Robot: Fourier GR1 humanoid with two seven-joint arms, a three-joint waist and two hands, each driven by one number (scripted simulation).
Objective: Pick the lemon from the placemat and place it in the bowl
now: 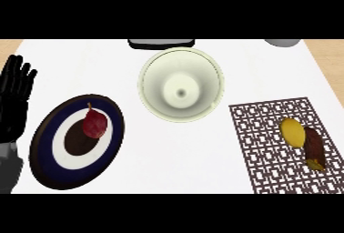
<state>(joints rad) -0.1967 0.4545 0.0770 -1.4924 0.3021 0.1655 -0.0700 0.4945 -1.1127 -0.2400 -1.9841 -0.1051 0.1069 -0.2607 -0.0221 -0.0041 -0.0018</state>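
On the patterned placemat [269, 150] at the table's [181, 159] right, lying untouched beside a darker brown item [315, 146] and near the pale bowl [180, 86], the lemon [292, 132], awaiting pickup, while resting at far left with fingers straight and empty, the left hand [15, 98].

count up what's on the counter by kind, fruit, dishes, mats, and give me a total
Fruit: 2, the lemon on the placemat, the red pear on the plate
Dishes: 2, plate and bowl
Mats: 1
Total of these: 5
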